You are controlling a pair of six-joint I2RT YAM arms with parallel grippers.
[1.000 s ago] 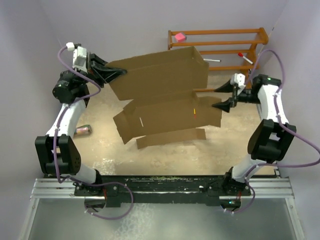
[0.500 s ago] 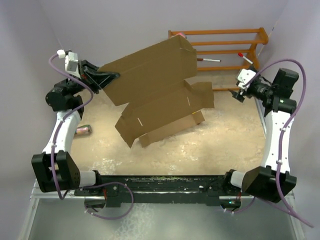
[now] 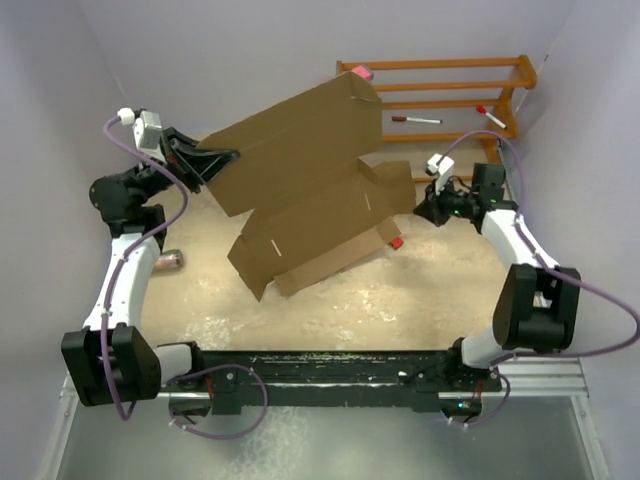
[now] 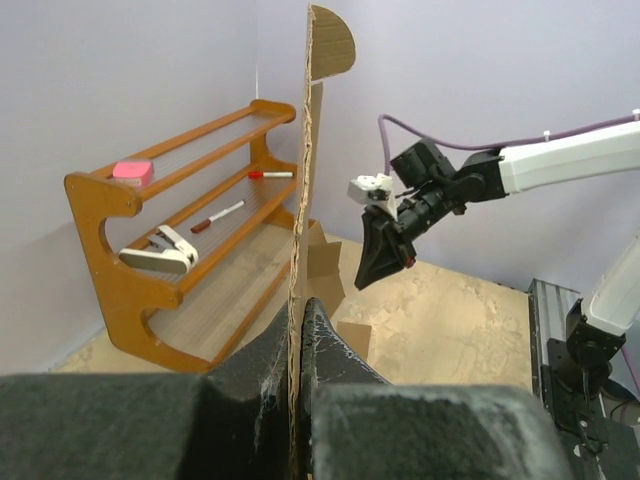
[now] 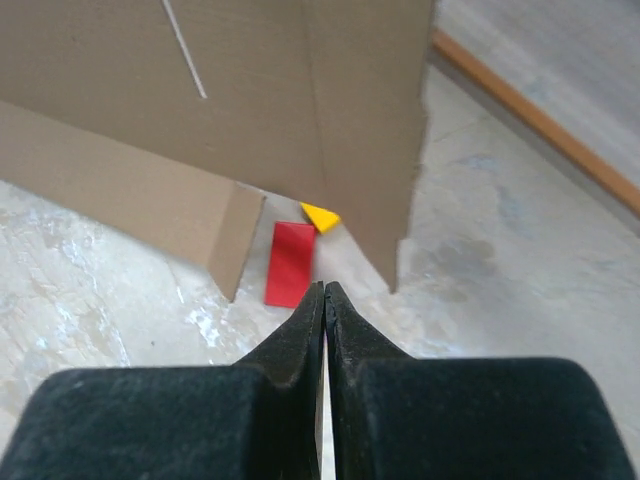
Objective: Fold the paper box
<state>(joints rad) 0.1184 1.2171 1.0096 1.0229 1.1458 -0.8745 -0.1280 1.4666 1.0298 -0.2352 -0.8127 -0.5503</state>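
The paper box (image 3: 300, 180) is a big brown cardboard sheet with flaps, held tilted above the table, its far corner near the rack. My left gripper (image 3: 225, 156) is shut on its upper left edge. In the left wrist view that gripper (image 4: 296, 305) pinches the cardboard (image 4: 301, 190), which shows edge-on and upright. My right gripper (image 3: 421, 211) is shut on nothing, just right of the box's right flap. In the right wrist view it (image 5: 324, 288) hovers low over the table with the flap (image 5: 360, 110) just ahead.
A small red block (image 5: 290, 262) and a yellow piece (image 5: 320, 215) lie on the table under the flap's edge. A wooden rack (image 3: 450, 92) at the back right holds a pink block (image 3: 360, 73) and markers (image 3: 415, 120). A can (image 3: 168, 260) lies at the left.
The left gripper has tilted the box so its right end swung up toward the rack. The right gripper left the right flap, drew away, came back beside it and shut.
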